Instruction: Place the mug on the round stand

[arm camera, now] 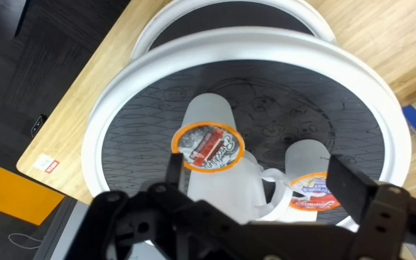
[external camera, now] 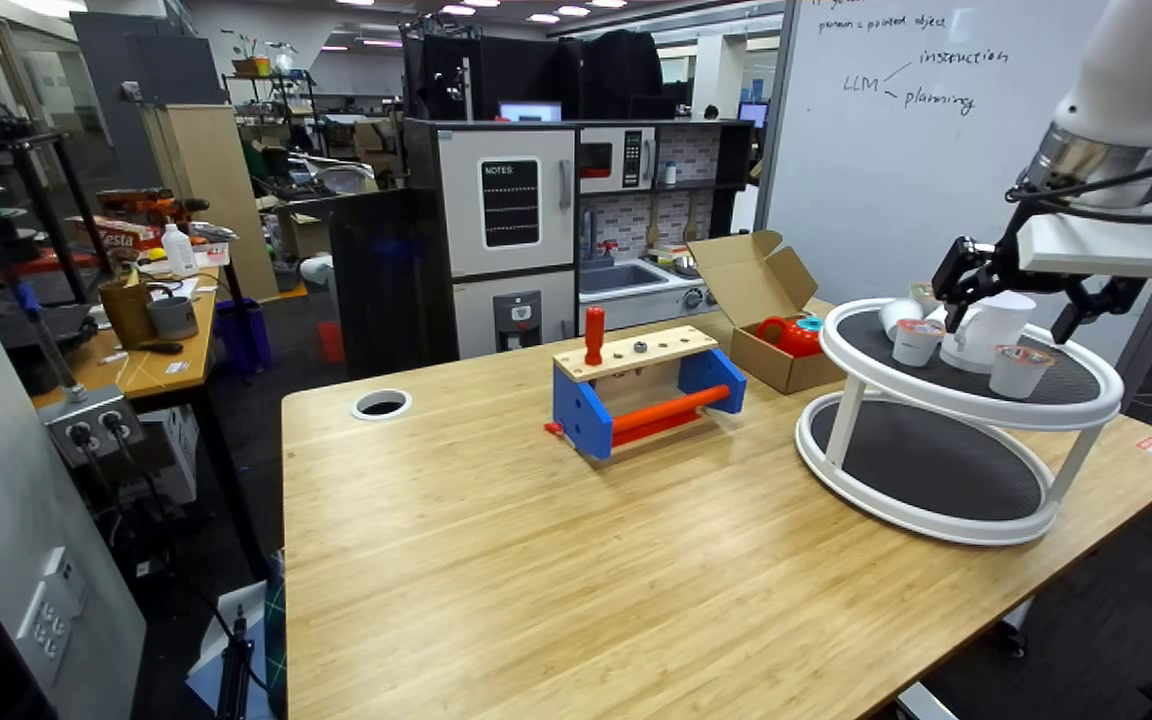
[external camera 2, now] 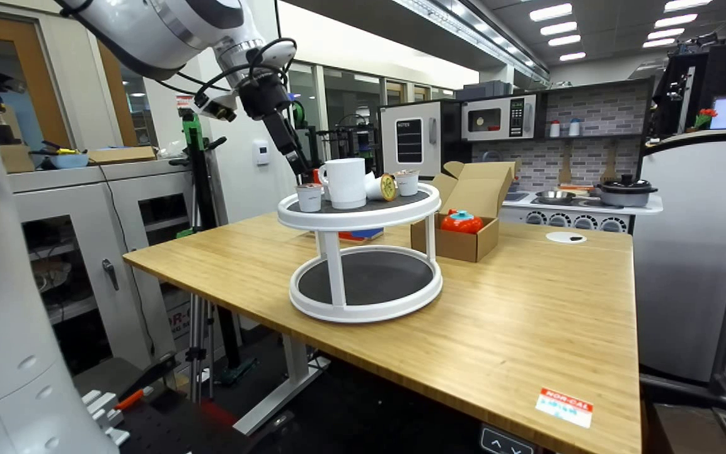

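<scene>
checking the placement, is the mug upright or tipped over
Upright: in an exterior view the mug stands on its base on top of the round stand, its sides near vertical.

Arm (external camera 2: 139, 31): smooth white, rounded | collar (external camera: 1096, 160): shiny silver | cables (external camera: 1014, 194): black, looped | gripper (arm camera: 255, 177): black, round screw heads (arm camera: 394, 190)

All views share the round stand (arm camera: 244, 45)
Both exterior views face the kitchen unit (external camera: 551, 235) across the table (external camera: 496, 590), in an exterior view past the near-left arm (external camera 2: 13, 315); the wrist view looks down, close.
</scene>
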Action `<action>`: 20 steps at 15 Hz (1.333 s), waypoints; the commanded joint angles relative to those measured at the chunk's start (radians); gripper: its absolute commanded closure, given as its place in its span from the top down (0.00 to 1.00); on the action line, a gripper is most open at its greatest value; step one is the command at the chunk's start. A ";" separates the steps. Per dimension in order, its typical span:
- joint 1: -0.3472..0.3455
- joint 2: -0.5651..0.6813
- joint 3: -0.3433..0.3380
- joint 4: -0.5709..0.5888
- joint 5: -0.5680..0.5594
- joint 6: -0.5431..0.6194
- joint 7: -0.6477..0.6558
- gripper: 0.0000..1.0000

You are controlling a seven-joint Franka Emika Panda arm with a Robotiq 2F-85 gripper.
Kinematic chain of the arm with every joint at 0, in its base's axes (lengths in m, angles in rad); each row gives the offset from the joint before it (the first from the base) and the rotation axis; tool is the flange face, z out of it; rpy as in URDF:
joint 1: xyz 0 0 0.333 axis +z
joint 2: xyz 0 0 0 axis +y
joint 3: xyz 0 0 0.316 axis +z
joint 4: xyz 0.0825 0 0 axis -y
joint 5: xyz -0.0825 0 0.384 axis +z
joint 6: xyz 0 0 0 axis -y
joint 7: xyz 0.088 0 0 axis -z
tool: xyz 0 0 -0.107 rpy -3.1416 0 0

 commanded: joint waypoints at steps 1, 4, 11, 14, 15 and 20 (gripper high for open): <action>0.001 -0.018 0.035 0.008 -0.074 0.047 -0.053 1.00; 0.042 -0.049 0.072 0.023 -0.109 0.073 -0.116 1.00; 0.165 -0.079 0.103 -0.021 -0.063 0.231 -0.347 1.00; 0.140 -0.078 0.143 -0.019 -0.043 0.231 -0.339 1.00; 0.140 -0.078 0.145 -0.026 -0.040 0.250 -0.354 1.00; 0.139 -0.078 0.146 -0.029 -0.039 0.260 -0.365 1.00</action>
